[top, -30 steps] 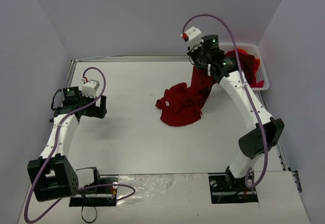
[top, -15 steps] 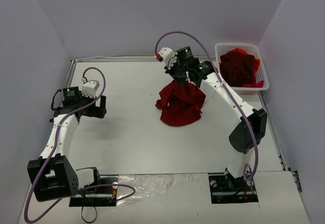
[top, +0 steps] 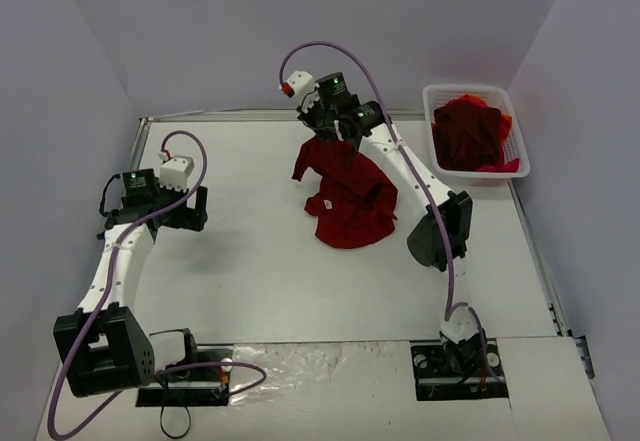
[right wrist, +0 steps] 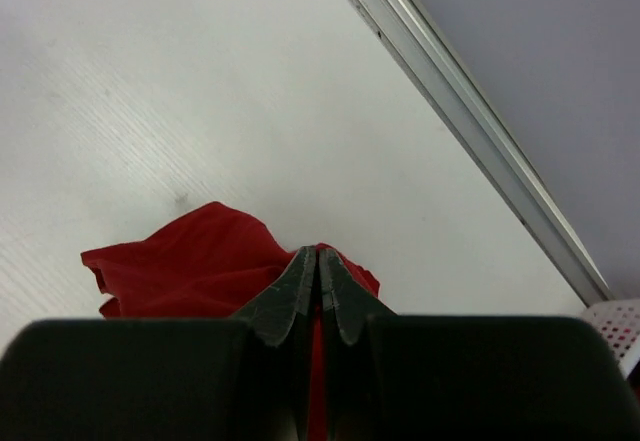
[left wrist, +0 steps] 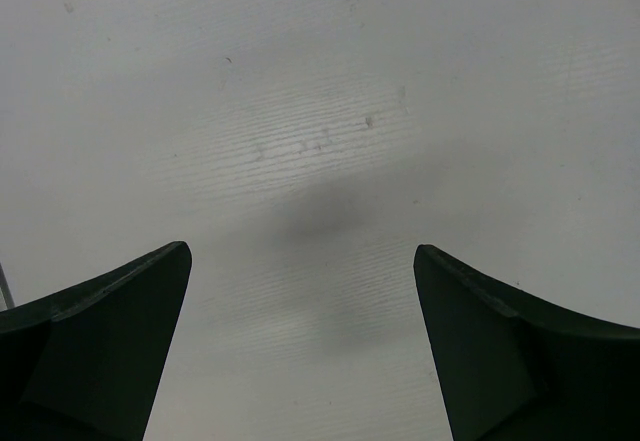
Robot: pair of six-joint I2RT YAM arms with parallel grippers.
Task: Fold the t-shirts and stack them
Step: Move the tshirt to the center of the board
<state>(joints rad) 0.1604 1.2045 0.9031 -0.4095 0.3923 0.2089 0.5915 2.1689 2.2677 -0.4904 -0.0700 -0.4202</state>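
Pinching red t-shirt (right wrist: 190, 256) in right pincer (right wrist: 318, 251), grip clearest from wrist, left pincer (left wrist: 302, 248) wide, empty.

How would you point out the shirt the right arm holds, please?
On the white table, look near the far edge. The dark red t-shirt hangs from the right gripper, trailing onto the table; the other shirts lie heaped in the white basket.
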